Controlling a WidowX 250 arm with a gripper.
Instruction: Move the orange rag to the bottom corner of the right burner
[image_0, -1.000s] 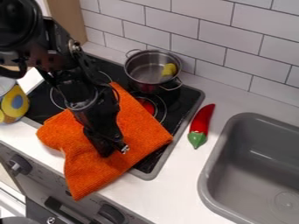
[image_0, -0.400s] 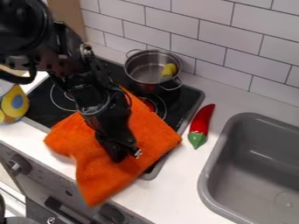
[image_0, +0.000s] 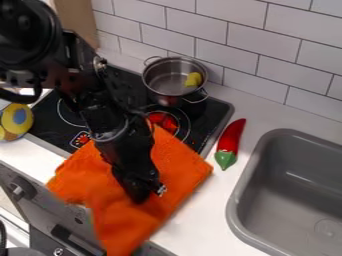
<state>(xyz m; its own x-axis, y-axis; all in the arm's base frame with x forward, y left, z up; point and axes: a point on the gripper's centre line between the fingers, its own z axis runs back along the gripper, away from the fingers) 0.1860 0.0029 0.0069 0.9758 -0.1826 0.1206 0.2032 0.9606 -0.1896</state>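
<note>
The gripper (image_0: 145, 195) is shut on the orange rag (image_0: 179, 165), near the middle of the cloth. The rag spreads out around the gripper, covering the stove's front right corner and hanging past the counter's front edge. Its upper corner reaches the lower side of the right burner (image_0: 165, 121), whose red centre and ring partly show beside the black arm. The cloth's right corner extends over the white counter, left of the sink.
A metal pot (image_0: 175, 82) with a yellow item inside stands behind the right burner. A red pepper (image_0: 230, 142) lies between the stove and grey sink (image_0: 294, 200). A yellow-and-blue container (image_0: 16, 121) is at the left.
The gripper and rag have moved together down and to the right, towards the counter's front edge. More of the right burner and the stove's front left part is uncovered.
</note>
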